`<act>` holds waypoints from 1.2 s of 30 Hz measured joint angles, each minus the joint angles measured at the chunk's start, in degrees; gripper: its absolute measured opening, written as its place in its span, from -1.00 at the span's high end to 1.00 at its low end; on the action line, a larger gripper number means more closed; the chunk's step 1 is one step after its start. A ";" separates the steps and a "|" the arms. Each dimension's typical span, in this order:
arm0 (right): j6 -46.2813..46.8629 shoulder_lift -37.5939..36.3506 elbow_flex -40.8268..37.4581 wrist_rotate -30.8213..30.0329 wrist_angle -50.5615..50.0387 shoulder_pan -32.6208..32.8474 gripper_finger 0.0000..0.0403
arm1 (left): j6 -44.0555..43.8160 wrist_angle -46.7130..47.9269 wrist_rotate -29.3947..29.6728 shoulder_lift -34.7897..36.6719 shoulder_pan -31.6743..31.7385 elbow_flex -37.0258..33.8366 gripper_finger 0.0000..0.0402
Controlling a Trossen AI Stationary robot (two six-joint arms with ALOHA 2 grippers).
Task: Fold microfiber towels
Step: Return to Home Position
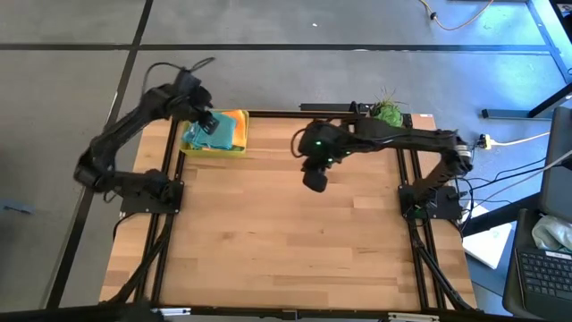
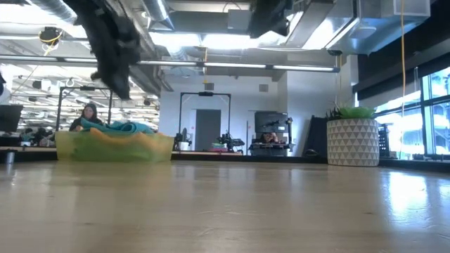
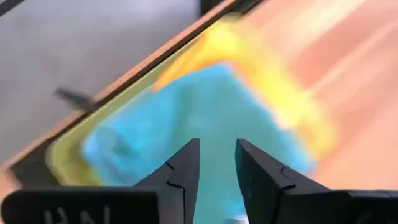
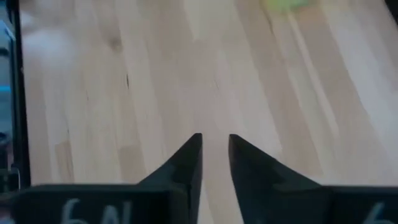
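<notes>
Folding looks done: the microfiber towels (image 1: 221,132) lie piled in the tray (image 1: 214,151), upper left. The left end effector (image 1: 205,121) hovers over them, narrow and empty; the right end effector (image 1: 315,182), likewise narrow, hangs above the surface (image 1: 286,241). Next, I judge, both arms retract home

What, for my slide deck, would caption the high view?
Left gripper hovers over the yellow tray of folded towels; right gripper hangs above the wooden table, both nearly closed.
</notes>
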State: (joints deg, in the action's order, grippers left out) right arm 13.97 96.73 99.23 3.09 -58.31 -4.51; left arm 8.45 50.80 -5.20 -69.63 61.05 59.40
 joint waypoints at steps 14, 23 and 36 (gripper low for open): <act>16.84 -29.70 -44.91 0.03 30.12 -0.24 0.89 | -24.15 -0.22 -12.74 40.25 -9.43 -5.80 0.53; 31.69 -47.23 -70.16 -1.88 49.10 -0.24 0.97 | -43.30 1.69 -13.10 61.88 -11.68 -18.10 0.53; 41.93 -70.05 -88.78 -7.90 54.07 1.44 0.96 | -48.52 7.07 -12.38 69.42 -10.84 -25.51 0.87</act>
State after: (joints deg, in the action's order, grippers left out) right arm 55.90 26.68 10.46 -4.82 -4.24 -3.07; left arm -40.07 57.87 -17.58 -0.21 50.20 33.88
